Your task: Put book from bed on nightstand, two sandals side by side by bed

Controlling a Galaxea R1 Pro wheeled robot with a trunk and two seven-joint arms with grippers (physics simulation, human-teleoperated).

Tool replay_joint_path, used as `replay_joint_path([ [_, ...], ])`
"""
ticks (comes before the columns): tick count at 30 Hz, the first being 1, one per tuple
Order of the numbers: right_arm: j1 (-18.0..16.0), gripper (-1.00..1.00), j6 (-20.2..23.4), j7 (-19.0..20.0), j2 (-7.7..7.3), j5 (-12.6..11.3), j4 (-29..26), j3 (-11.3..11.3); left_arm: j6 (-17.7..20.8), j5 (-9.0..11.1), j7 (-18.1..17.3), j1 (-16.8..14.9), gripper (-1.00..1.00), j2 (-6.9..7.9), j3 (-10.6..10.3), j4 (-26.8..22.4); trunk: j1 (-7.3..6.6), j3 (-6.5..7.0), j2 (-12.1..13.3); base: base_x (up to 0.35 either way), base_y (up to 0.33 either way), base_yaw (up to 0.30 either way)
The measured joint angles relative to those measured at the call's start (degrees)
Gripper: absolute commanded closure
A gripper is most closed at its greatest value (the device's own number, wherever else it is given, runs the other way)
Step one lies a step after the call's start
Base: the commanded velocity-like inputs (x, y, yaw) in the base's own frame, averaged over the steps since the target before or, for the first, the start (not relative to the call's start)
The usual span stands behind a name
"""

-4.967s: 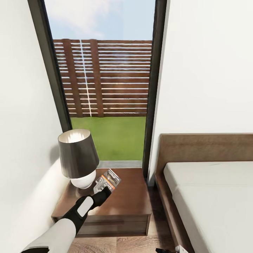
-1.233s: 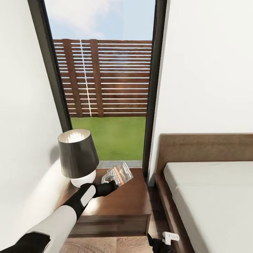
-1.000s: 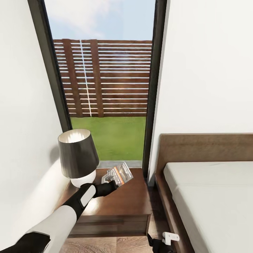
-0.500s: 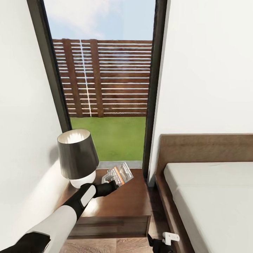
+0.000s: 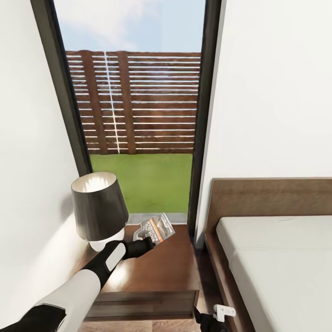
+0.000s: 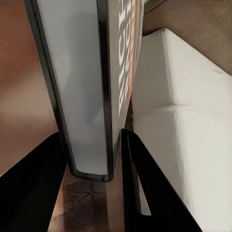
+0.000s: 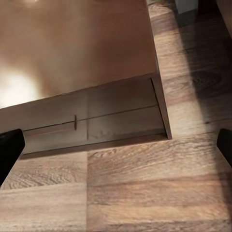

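1. We stand in the bedroom facing a tall dark-framed window [image 5: 138,106] that looks out on grass and a slatted fence, with white walls on both sides.
2. Below the window, against the left wall, sits the nightstand [image 5: 161,272], its glossy brown top catching a bright reflection; in our right wrist view its front [image 7: 96,121] shows a drawer seam and a small handle above the wood-plank floor [image 7: 145,193].
3. A lamp [image 5: 99,207] with a dark shade and a white base stands on the far left part of the nightstand.
4. Our left arm reaches forward from the near left, and the left gripper [image 5: 146,240] holds the book [image 5: 154,229] over the far part of the nightstand, just right of the lamp.
5. The book is tilted, its orange band and white lettering facing up towards us; we cannot tell whether its far edge touches the wood.
6. In the left wrist view the two dark fingers [image 6: 34,188] close narrowly on the book [image 6: 82,96], one on each side, near its lower edge.
7. The bed [image 5: 281,258] lies to the right, with its brown headboard against the far wall and a bare light-grey mattress.
8. Our right gripper [image 5: 214,316] hangs low by the near right corner of the nightstand; in the right wrist view its dark fingertips [image 7: 9,147] sit wide apart at the picture's edges, holding nothing.
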Motion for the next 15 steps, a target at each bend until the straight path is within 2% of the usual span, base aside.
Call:
replay_joint_path([
  [15,0.0,-1.0,0.0,0.0,0.0,-0.2,0.0,0.0,0.0,0.0,0.0,0.0,1.0,0.0,0.0,0.0,0.0,0.0,0.0,0.128,0.0,0.0],
])
